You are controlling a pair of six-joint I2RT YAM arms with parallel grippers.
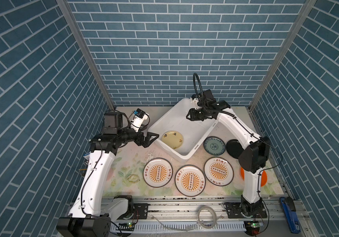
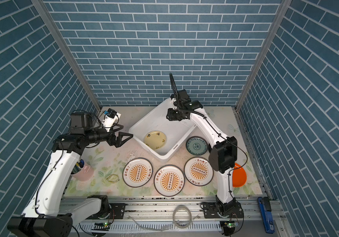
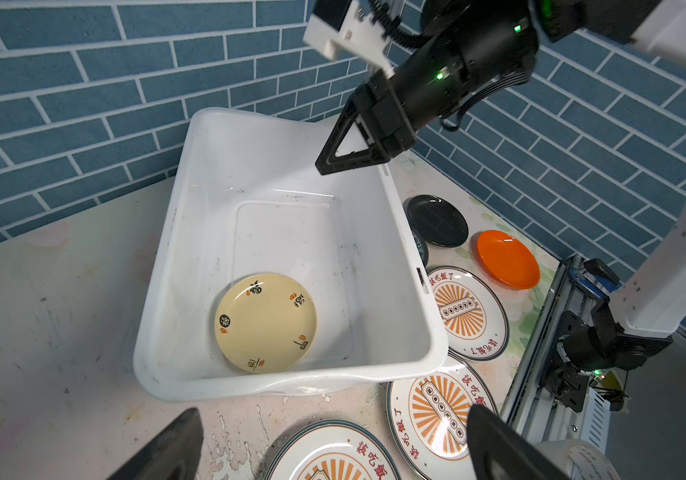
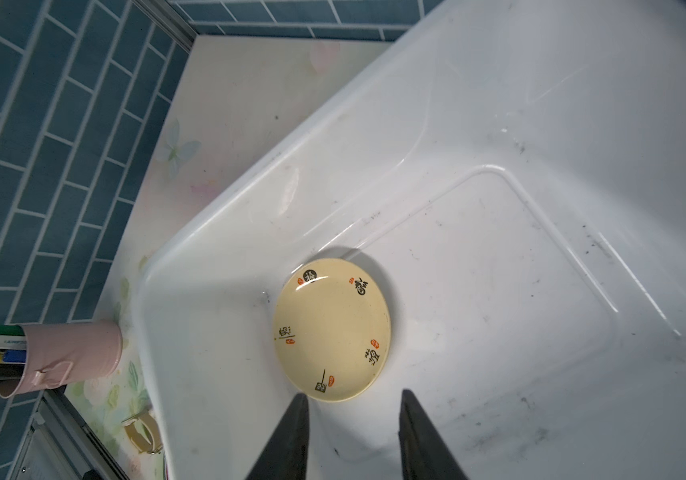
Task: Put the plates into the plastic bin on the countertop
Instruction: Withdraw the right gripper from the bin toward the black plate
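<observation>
We see the large white rectangular plastic bin [image 1: 185, 123] sitting askew on the pale cream flower-printed countertop [image 1: 129, 164], toward twelve o'clock of the surface in both top views. Inside it, a small pale yellow round plate [image 1: 172, 140] with dark characters lies flat on the floor of the bin, near its seven o'clock corner.

The right gripper [image 1: 189, 117] hangs above the bin's interior with nothing between its jaws; in the right wrist view we see its two dark fingers [image 4: 291, 436] parted by a modest gap, clear of the yellow plate [image 4: 331, 329]. The left gripper [image 1: 151, 136] hovers just beside the bin's nine o'clock wall, its jaws spread wide and empty.

The other plates rest on the countertop outside the bin. Three large white plates with orange sunburst and dark rim form a row at six o'clock: one [image 1: 158, 172], one [image 1: 190, 180] and one [image 1: 218, 171]. At three o'clock of the bin lies a teal-patterned round plate [image 1: 214, 146], just beside it a plain black plate [image 1: 233, 147], and at four o'clock a plain orange plate [image 2: 239, 174], partly hidden by the right arm.
</observation>
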